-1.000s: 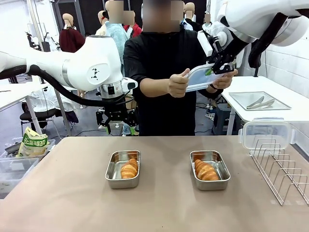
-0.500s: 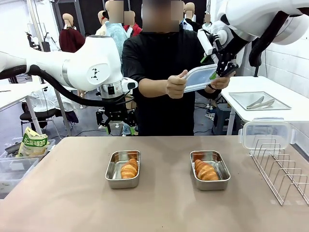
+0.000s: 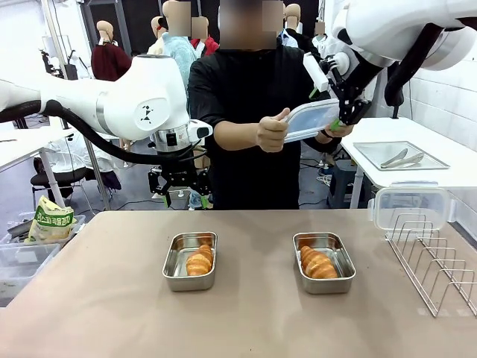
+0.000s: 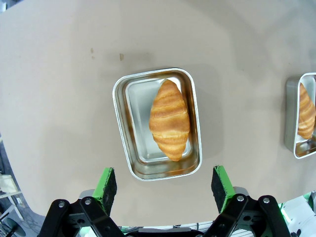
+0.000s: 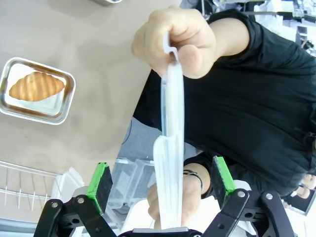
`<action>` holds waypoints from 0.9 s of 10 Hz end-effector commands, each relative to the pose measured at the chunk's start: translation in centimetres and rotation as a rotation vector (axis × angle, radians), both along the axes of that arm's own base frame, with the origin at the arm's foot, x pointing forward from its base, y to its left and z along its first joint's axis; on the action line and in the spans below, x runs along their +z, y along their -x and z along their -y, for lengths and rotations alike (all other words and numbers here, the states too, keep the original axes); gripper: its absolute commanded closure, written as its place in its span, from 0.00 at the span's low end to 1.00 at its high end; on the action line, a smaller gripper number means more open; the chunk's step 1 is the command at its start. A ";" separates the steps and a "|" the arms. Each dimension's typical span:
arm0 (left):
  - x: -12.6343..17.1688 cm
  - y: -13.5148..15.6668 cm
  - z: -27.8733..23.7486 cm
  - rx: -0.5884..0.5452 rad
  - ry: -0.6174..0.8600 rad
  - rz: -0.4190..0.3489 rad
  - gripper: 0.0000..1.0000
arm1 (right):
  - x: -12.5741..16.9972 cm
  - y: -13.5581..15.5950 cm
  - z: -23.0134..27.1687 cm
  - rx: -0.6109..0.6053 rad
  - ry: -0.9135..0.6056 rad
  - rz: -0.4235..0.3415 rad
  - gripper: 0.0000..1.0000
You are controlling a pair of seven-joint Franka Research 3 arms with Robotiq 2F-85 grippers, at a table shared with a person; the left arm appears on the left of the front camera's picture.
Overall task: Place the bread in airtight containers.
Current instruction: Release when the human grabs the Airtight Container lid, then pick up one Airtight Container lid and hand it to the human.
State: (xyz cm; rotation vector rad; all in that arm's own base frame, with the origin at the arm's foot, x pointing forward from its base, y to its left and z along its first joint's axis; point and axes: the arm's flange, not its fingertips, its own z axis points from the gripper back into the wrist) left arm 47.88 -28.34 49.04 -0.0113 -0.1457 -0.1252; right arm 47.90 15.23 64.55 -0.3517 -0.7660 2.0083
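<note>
Right gripper [image 3: 326, 107]: jaws are standing spread either side of the clear lid [image 3: 305, 121], not pinching it. Person's hands [image 3: 273, 129] are gripping the lid's two ends. Left gripper [image 4: 164, 183]: released, hovering over the left pan [image 4: 123, 128]. Left croissant [image 3: 200, 261] and right croissant [image 3: 318, 263] are each lying in a pan, the latter in the right pan [image 3: 345, 262], on the tabletop [image 3: 253, 321].

Person holds clear lid [image 3: 309, 120] between the right hand's [image 3: 326, 109] spread fingers
</note>
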 end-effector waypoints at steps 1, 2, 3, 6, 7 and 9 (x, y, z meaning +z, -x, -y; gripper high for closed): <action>0.1 0.0 0.0 -0.001 0.002 0.005 0.00 | 0.3 0.0 0.2 -0.007 -0.010 0.014 0.00; 0.1 0.0 0.0 -0.001 0.002 0.005 0.00 | 0.3 0.0 0.2 -0.007 -0.010 0.014 0.00; 0.1 0.0 0.0 -0.001 0.002 0.005 0.00 | 0.3 0.0 0.2 -0.007 -0.010 0.014 0.00; 0.1 0.0 0.0 -0.001 0.002 0.005 0.00 | 0.3 0.0 0.2 -0.007 -0.010 0.014 0.00; 0.1 0.0 0.0 -0.001 0.002 0.005 0.00 | 0.3 0.0 0.2 -0.007 -0.010 0.014 0.00; 0.1 0.0 0.0 -0.001 0.002 0.005 0.00 | 0.3 0.0 0.2 -0.007 -0.010 0.014 0.00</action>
